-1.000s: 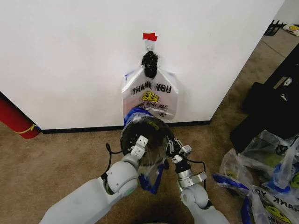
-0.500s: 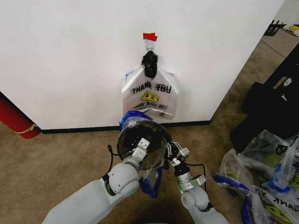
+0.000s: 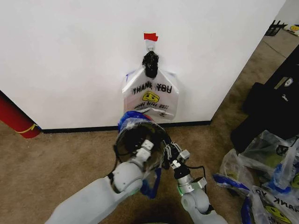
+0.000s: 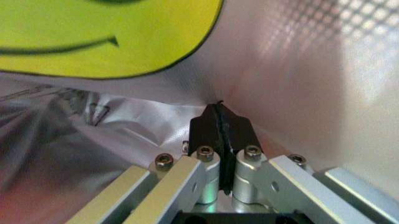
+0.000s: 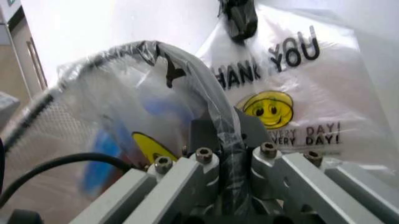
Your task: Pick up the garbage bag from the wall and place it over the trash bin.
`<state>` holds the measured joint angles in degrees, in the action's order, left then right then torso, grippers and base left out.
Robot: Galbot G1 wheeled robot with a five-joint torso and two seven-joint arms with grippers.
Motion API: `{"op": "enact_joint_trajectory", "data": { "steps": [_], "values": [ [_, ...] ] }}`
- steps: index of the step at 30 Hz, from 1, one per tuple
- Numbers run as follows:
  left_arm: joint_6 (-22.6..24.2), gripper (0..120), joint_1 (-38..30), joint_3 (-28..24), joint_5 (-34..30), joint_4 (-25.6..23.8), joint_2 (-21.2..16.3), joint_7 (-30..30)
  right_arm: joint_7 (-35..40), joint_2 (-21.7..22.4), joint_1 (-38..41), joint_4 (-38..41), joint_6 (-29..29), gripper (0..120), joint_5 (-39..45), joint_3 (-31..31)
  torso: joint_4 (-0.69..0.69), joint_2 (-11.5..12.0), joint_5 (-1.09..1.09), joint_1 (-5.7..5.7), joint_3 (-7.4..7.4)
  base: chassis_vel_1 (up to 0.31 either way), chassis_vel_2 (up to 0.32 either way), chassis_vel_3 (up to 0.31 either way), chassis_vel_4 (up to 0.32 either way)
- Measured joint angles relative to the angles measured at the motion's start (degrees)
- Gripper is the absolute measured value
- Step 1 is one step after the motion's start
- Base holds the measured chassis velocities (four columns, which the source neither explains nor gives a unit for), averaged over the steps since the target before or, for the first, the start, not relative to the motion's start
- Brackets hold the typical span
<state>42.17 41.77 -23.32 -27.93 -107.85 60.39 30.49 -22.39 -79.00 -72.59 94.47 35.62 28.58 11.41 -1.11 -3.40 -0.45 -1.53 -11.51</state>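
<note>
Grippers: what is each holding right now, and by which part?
Only the right gripper pinches the garbage bag stretched over the trash bin: left gripper shut on nothing, pressing against the film inside the bin; right gripper shut on a bunched fold at the rim.

We stand on a brown carpeted floor point(image 3: 60, 163) that runs up to the wall point(image 3: 70, 56), where a black baseboard point(image 3: 79, 129) meets it. Ahead of our fingers, the trash bin point(image 3: 138, 140) sits on the carpet, close to the baseboard. Far off to the left of our fingers, a red cylinder point(image 3: 14, 119) rests on the floor against the wall. To the right of our fingers, a heap of plastic bags point(image 3: 261, 177) lies on the carpet, and beyond it a black bag point(image 3: 273, 107) sits on the floor.
</note>
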Motion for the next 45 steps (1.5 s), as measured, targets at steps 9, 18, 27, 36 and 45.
{"op": "enact_joint_trajectory", "data": {
  "steps": [9,18,27,36,45],
  "values": [
    [-0.01,0,-1.45,-0.43,0.16,2.08,1.61,-0.04,-0.54,-0.57,0.24,-0.98,0.21,0,-0.01,-0.25,0.01,0.00,-0.02,0.00,0.00,0.000,0.000,0.000,0.000],
    [-0.04,0,-3.66,-0.66,1.73,6.98,2.75,-0.06,-1.22,-0.42,-0.82,0.12,0.21,0,0.91,-0.58,0.00,0.00,-0.01,0.00,0.00,0.000,0.000,0.000,0.000],
    [-1.40,0,-2.89,0.12,4.37,5.20,1.22,-0.40,-0.87,-0.42,-1.02,-0.29,0.13,0,2.65,-0.65,0.01,0.00,-0.01,0.00,0.00,0.000,0.000,0.000,0.000],
    [-2.39,0,2.26,1.51,9.33,-1.52,-0.65,-1.02,1.33,-0.66,-0.32,-1.31,-0.60,0,4.03,-0.84,0.02,0.00,-0.01,0.01,0.01,0.000,0.000,0.000,0.000],
    [-4.51,0,0.98,3.30,14.75,3.01,-0.07,-1.39,1.60,-0.69,-0.96,-0.88,-0.97,0,3.32,-1.69,0.01,0.01,-0.01,0.01,0.01,0.000,0.000,0.000,0.000]
  ]
}}
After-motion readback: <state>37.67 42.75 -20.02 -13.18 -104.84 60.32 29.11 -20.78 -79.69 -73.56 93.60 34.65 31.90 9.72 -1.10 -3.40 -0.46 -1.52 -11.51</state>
